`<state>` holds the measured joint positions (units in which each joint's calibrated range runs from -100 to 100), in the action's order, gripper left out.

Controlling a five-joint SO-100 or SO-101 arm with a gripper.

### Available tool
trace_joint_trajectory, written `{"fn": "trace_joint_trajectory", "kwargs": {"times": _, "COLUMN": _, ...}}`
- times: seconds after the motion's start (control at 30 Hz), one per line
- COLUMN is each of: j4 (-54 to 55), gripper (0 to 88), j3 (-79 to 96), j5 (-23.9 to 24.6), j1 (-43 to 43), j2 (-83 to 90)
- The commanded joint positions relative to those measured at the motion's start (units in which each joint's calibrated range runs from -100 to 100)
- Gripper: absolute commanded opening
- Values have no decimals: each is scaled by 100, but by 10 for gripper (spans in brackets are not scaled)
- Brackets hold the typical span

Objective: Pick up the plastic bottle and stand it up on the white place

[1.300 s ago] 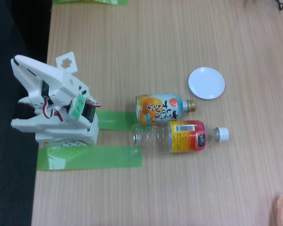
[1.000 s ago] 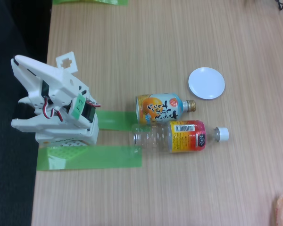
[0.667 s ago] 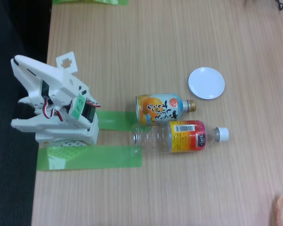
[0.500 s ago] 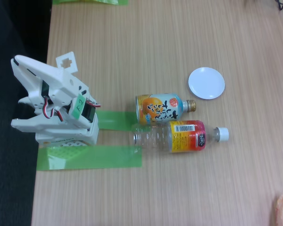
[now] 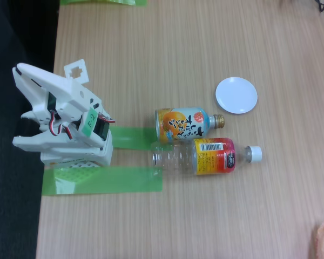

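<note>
Two bottles lie side by side near the middle of the frame, and the lower one is the plastic bottle [image 5: 205, 156]: clear, slim, flat on its side, its white cap pointing to the right and its red, yellow and orange label toward that end. Touching it along the upper side is the shorter orange and light-blue bottle [image 5: 186, 124] with a gold cap, also lying down. Up and to the right, a little apart from both, sits the white plate [image 5: 236, 95], bare. Strips of green tape [image 5: 102, 181] run from under the clear bottle's base toward the left, where the arm [image 5: 62, 121] is folded over its base at the table edge. Its gripper is somewhere in that folded white shape (I cannot make out whether the claw is apart or together).

Judging from this, the task is at its very beginning, with the reach not yet made. The next move calls for unfolding toward the centre and closing on the clear bottle's body without nudging its neighbour.
</note>
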<state>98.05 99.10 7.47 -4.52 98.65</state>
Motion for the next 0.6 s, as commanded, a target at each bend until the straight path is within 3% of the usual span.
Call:
{"fn": "trace_joint_trajectory", "kwargs": {"times": 0.0, "j4": 127, "gripper": 15, "j3": 27, "j5": -20, "j1": -22, "j2": 0}}
{"fn": "trace_joint_trajectory", "kwargs": {"times": 0.57, "j4": 75, "gripper": 12, "j3": 27, "j5": -14, "j1": -22, "j2": 0}}
